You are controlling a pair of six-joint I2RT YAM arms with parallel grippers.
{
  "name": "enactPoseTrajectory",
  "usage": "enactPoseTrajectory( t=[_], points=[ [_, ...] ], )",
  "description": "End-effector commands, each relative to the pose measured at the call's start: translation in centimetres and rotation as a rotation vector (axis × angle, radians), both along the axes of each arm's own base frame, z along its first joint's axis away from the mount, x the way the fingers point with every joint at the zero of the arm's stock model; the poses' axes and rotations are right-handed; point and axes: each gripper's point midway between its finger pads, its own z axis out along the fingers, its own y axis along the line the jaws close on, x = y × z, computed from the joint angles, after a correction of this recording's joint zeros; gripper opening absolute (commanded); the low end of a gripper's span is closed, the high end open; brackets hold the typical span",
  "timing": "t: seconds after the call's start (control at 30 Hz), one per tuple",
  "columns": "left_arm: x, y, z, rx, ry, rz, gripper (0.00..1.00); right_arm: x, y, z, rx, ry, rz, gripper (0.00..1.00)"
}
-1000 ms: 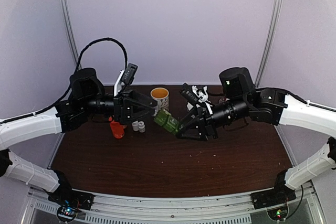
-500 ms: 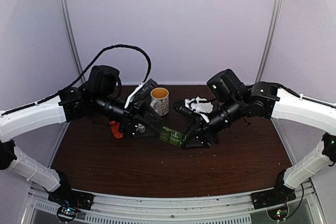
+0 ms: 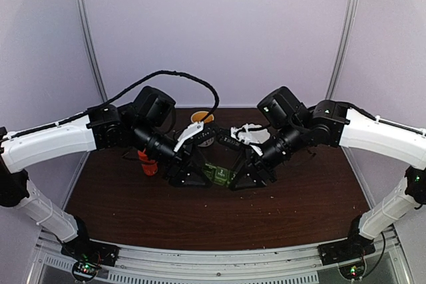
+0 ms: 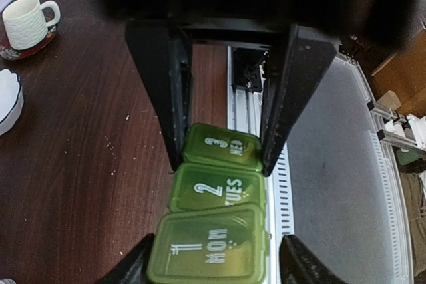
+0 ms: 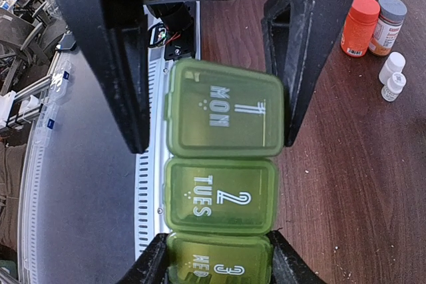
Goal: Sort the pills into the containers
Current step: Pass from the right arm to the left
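Left gripper (image 4: 221, 164) has swung in — jaws now straddle the WED end of the pill box (image 4: 214, 194), clamp uncertain. Right gripper (image 5: 213, 144) is clamped on the MON end — lid-opening looks next.

Lab booth: white panels (image 3: 219, 31), aluminium rail (image 3: 219, 257)

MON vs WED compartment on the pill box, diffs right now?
1. The MON compartment is marked 1; the WED compartment is marked 3.
2. MON sits between the right gripper's fingers, WED between the left gripper's.
3. They are opposite ends of the pill box, with the TUES compartment between them.
Shared: same translucent green, white lettering, lids look shut.
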Motion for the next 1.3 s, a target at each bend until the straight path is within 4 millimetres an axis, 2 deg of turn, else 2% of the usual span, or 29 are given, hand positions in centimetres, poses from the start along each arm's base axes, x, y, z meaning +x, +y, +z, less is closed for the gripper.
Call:
enactPoseTrajectory(
  t=[0.0,0.17,0.4,0.5,0.63,0.73,0.83,1.03,1.13,1.27],
  points=[
    [0.8,-0.1,0.6,0.000,-0.059,0.009,0.57,-0.3,0.3,0.9,0.019,-0.007,0.021,0.44],
    [1.0,-0.2,0.3,0.010,-0.058,0.015,0.43,-0.3,0.4,0.7,0.018,-0.003,0.022,0.45],
    [1.1,-0.6,0.1,-0.001,-0.048,0.020,0.39,-0.3,0.5,0.5,0.013,-0.003,0.024,0.49],
    [1.3,-0.7,0.0,-0.006,-0.047,0.028,0.38,-0.1,0.4,0.4,0.010,-0.013,0.014,0.65],
    [2.2,-0.9,0.3,-0.033,-0.042,0.092,0.36,0.5,0.2,0.6,0.034,-0.049,-0.023,0.77],
    [3.2,-0.9,0.8,-0.073,-0.025,0.152,0.36,1.2,-0.4,2.0,0.098,-0.083,-0.073,0.85],
    [4.3,-0.4,2.4,-0.147,-0.020,0.219,0.36,2.5,-1.0,3.9,0.191,-0.109,-0.156,0.90],
    [6.2,1.3,6.6,-0.336,-0.043,0.355,0.35,5.5,-2.8,9.6,0.512,-0.111,-0.392,0.95],
    [6.9,2.4,9.3,-0.448,-0.053,0.415,0.35,5.9,-3.8,12.0,0.667,-0.073,-0.469,0.95],
    [6.8,3.6,13.4,-0.615,-0.037,0.440,0.35,5.9,-5.3,15.5,0.919,0.004,-0.532,0.95]
  ],
)
